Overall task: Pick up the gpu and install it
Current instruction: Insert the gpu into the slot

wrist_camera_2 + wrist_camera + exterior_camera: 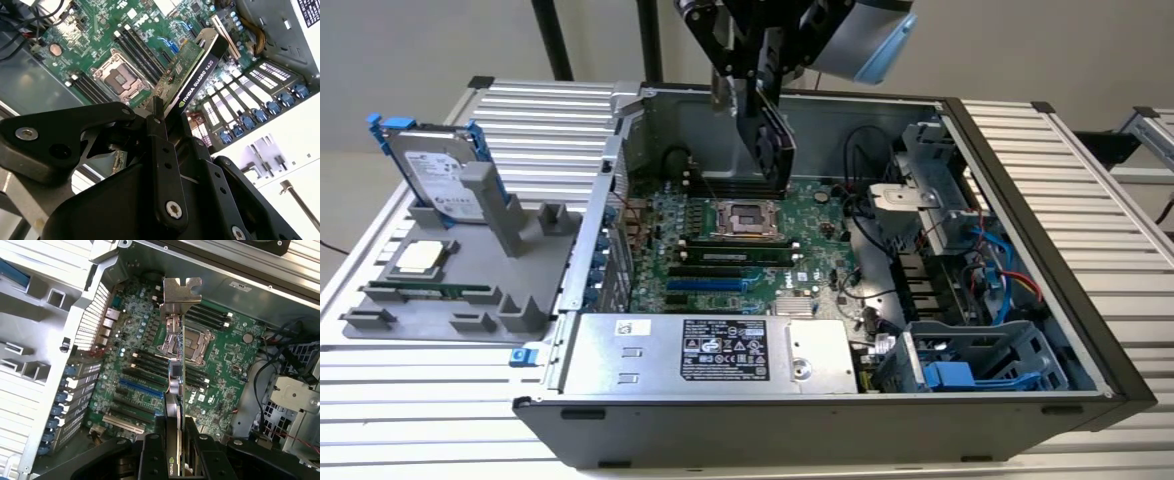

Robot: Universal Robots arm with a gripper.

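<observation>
The gpu [774,140] hangs on edge above the motherboard [720,250] inside the open computer case [1067,300], over the processor socket [744,215]. My gripper [754,92] is shut on its upper part. In the second wrist view the gpu [192,75] shows its green board and black cooler, sticking out from between the black fingers [158,130]. In the first wrist view the gpu [176,365] is seen edge-on, with its silver end bracket [181,295] at the end far from the gripper [177,440]. The blue expansion slot [142,389] lies beside it on the board.
On the exterior view's left, a grey fixture [400,320] holds a hard drive with blue rails [434,175], a processor chip [420,258] and a memory stick [427,290]. The power supply [707,350], a drive cage [974,360] and loose cables [987,265] crowd the case.
</observation>
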